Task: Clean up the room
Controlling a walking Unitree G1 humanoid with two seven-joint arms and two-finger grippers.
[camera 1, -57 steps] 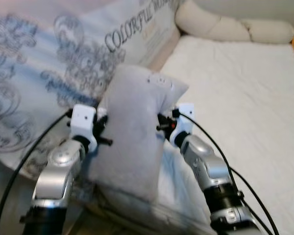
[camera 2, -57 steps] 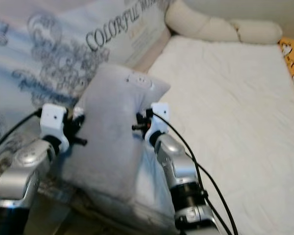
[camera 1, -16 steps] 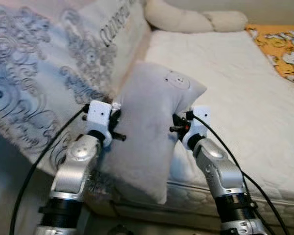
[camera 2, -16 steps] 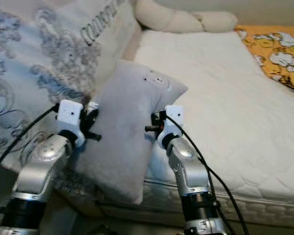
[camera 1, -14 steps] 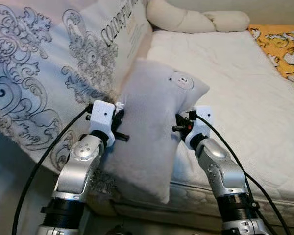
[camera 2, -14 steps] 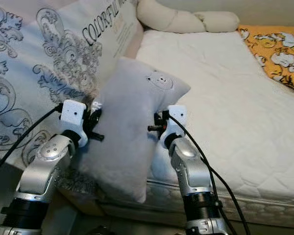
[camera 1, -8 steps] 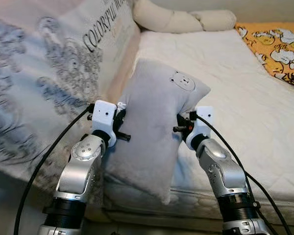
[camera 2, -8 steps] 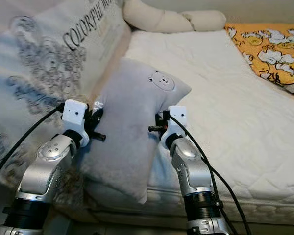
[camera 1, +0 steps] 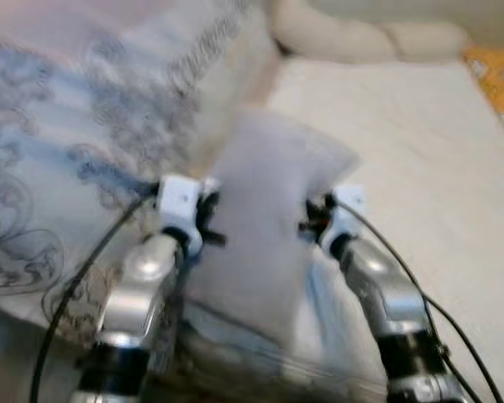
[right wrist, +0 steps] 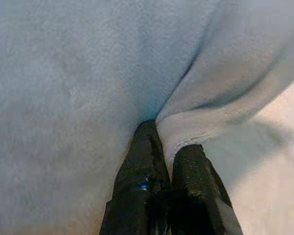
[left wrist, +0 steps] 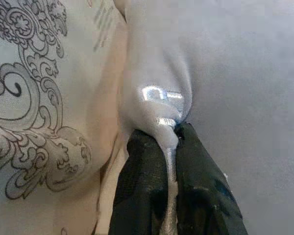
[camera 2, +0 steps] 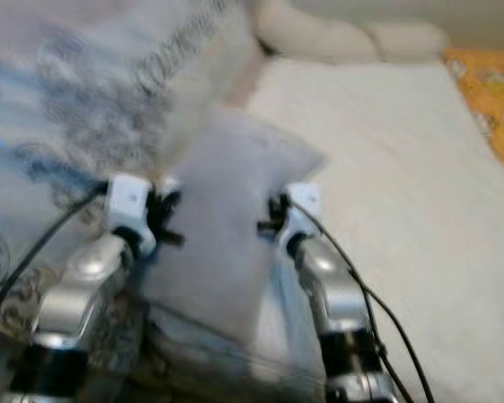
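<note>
Pillow (camera 1: pixel 265 227) hangs over the mattress (camera 1: pixel 420 151); left gripper (left wrist: pixel 169 134) and right gripper (right wrist: pixel 161 129) each pinch one edge, keeping it level.

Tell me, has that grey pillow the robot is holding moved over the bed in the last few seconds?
Yes, it has moved. The camera shifted and the picture is blurred. The grey pillow remains pinched between the left gripper and right gripper, at the mattress edge.

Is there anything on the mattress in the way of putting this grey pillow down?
Nothing visible. Both grippers, left and right, pinch the grey pillow at its side edges, and the white mattress beyond it looks bare. The head views are blurred, so small things could be missed.
</note>
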